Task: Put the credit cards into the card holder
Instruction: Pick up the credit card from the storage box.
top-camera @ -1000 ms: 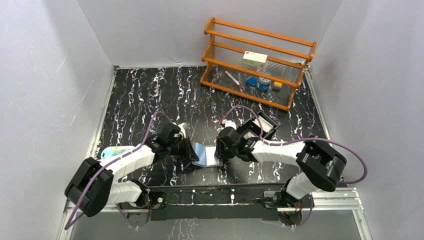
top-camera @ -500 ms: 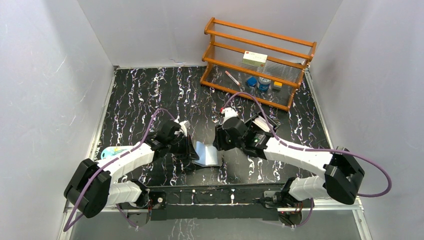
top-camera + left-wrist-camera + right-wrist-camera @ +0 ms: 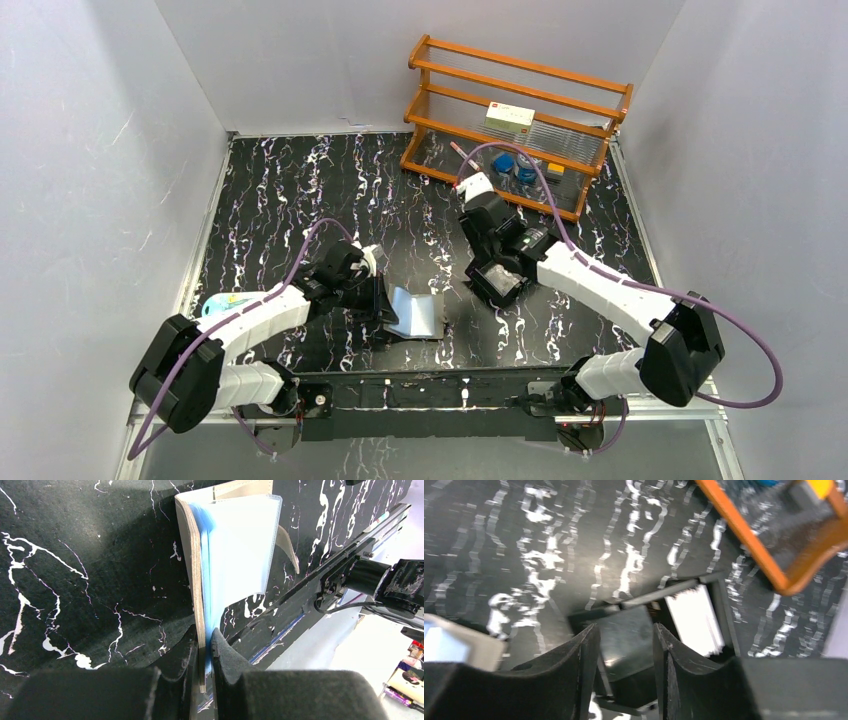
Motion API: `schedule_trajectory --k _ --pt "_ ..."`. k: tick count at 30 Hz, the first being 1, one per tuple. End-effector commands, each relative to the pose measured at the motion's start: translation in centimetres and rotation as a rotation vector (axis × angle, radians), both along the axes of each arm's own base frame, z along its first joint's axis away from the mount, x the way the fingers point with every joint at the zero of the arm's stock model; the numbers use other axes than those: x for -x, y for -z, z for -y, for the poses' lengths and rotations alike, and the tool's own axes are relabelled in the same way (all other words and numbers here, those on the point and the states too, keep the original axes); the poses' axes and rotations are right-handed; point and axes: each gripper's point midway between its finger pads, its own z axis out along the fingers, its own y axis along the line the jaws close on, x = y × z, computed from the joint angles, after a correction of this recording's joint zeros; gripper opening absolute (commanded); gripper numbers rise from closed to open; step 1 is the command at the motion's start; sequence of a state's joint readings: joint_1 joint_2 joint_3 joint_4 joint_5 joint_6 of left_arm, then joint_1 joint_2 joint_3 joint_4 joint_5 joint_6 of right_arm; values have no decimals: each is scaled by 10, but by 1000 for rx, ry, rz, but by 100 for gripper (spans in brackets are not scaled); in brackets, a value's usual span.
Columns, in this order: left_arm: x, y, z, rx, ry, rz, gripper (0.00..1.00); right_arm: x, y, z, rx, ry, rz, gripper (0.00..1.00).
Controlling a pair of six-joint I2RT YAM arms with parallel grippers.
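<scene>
The card holder (image 3: 240,545) stands open on edge on the black marbled table, its grey cover and bluish clear sleeves fanned out; it also shows near the front middle in the top view (image 3: 415,315). My left gripper (image 3: 204,645) is shut on the lower edge of its cover and sleeves. The credit cards (image 3: 694,620) are a white stack lying in a black box-like tray (image 3: 634,635). My right gripper (image 3: 626,640) hovers open just above that tray, with nothing between its fingers.
A wooden rack (image 3: 520,120) with small items stands at the back right; its orange rail (image 3: 769,555) lies close beyond the tray. A blue-green packet (image 3: 228,303) sits by the left arm. White walls close in three sides.
My right arm has swung away from the card holder, back and to the right, over the black tray, and its jaws have widened. The left gripper has kept its hold without moving.
</scene>
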State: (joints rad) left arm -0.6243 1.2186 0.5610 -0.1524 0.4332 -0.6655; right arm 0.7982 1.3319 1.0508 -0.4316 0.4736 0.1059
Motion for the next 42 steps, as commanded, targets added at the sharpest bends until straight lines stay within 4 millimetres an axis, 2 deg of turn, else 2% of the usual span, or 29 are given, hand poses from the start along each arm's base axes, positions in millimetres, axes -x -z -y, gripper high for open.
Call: schedule_trajectory --k 1,3,7,16,19,24,28,34,38,42 --pt "1 -19 7 44 28 17 0 -18 -9 39 173 18 56 53" --pt "2 -19 7 47 15 5 0 -22 -4 44 197 -6 33 55" --pt "5 -19 5 50 21 8 0 -26 22 69 275 6 -39 56" --pt "8 -26 3 59 30 26 0 -28 66 76 302 -56 -97 56" --pt "9 -32 5 74 44 35 0 -32 75 80 338 -69 -86 57" --pt "10 -36 3 57 67 42 0 -38 82 89 405 -68 -51 58" --pt "10 -35 2 52 65 47 0 -45 80 91 433 -87 21 56" --pt "10 -32 2 52 60 37 0 -43 92 95 463 -103 6 54" --pt "9 -33 0 45 54 47 0 -41 98 97 482 -104 -11 49" --pt "10 -32 -1 43 46 44 0 -41 94 102 500 -89 -4 41"
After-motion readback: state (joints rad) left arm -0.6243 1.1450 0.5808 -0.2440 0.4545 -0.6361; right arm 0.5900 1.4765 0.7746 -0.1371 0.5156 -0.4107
